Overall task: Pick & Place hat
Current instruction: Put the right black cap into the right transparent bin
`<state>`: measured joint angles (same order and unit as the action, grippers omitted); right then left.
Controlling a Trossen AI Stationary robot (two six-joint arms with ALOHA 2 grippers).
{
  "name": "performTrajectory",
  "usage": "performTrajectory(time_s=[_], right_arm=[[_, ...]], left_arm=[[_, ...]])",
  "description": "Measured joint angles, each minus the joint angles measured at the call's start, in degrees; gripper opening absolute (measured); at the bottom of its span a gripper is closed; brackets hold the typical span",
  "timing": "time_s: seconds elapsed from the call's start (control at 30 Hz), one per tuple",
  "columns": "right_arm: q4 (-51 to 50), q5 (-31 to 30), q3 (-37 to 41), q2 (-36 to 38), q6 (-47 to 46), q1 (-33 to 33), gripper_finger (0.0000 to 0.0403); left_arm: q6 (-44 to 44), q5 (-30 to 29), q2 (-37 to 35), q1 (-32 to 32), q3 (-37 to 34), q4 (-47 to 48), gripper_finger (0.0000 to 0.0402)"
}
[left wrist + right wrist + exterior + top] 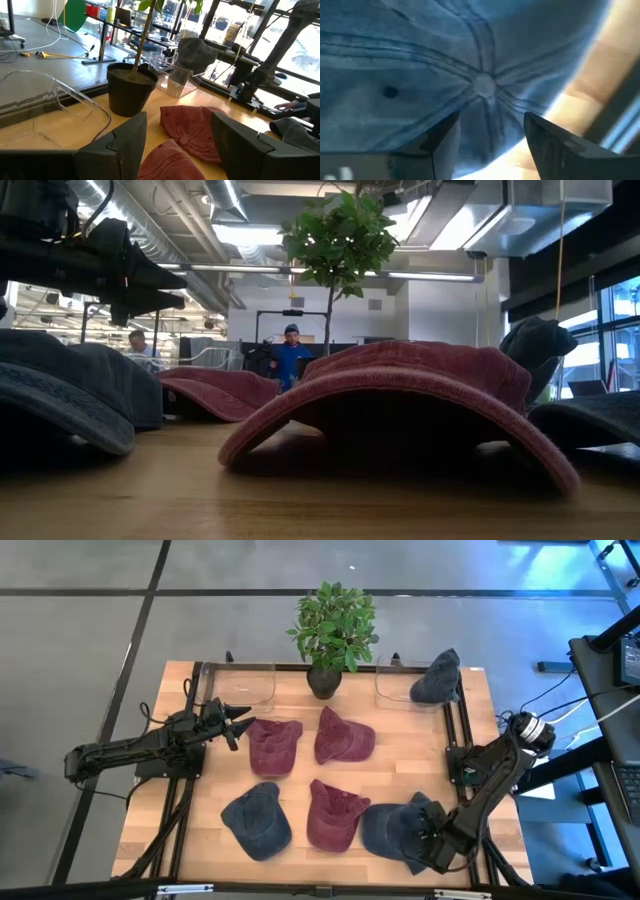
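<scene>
Right gripper lowered onto blue cap at table's front right; fingers parted, straddling crown button, cloth between them, nothing clamped. Left gripper held spread beside maroon cap, empty. Another blue cap seen on clear stand at back right.
</scene>
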<state>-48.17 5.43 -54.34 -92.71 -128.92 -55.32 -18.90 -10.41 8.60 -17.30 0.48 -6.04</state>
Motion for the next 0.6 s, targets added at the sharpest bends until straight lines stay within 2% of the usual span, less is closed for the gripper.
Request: performTrajectory(time_s=[0.33, 0.6], right_arm=[[3.90, -1.23, 3.78, -1.12, -0.57, 1.95, 0.0218], [6.06, 1.43, 5.66, -4.52, 0.37, 2.33, 0.0218]], left_arm=[[0.00, 0.00, 0.00, 0.01, -0.01, 0.11, 0.0214], [-1.42, 0.02, 0.01, 0.01, -0.01, 0.28, 0.0214]])
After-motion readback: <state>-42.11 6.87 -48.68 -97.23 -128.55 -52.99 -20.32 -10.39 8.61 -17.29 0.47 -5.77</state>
